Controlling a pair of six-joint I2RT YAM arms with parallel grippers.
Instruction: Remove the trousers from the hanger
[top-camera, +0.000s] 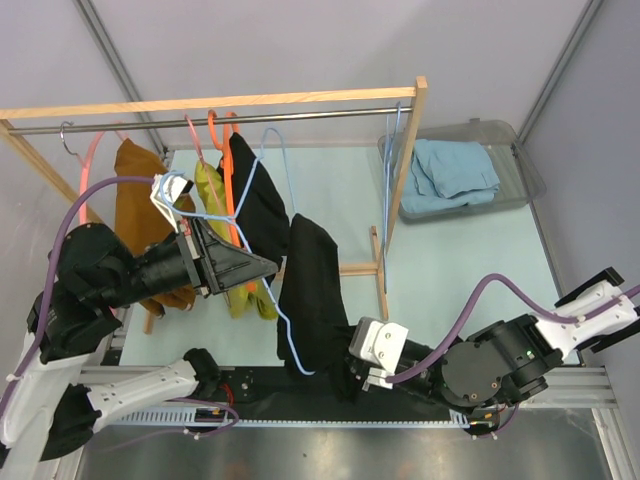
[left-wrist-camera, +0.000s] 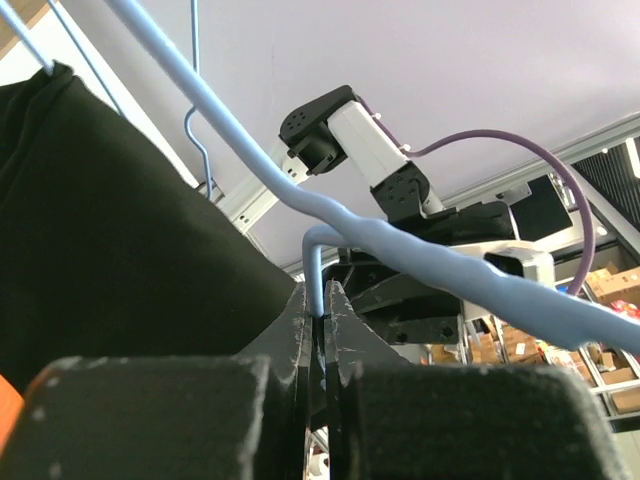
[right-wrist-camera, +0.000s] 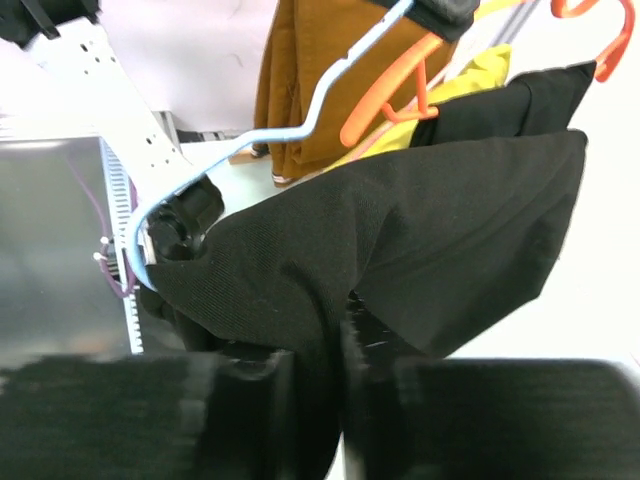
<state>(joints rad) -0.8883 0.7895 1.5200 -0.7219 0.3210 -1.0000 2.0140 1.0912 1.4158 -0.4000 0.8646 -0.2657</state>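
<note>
Up close, right gripper is clamping the black trousers, left gripper is pinching the blue hanger. Cloth is looking soft and light, probably sliding off easily.

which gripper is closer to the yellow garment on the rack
Left. The left gripper sits right beside the yellow garment, shut on the blue hanger. The right gripper is farther off, clamping the lower end of the black trousers.

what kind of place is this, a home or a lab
Probably a robotics lab staged as a laundry corner: a wooden clothes rack, a clear bin of folded blue cloth, and shelves of boxes in the left wrist view.
</note>
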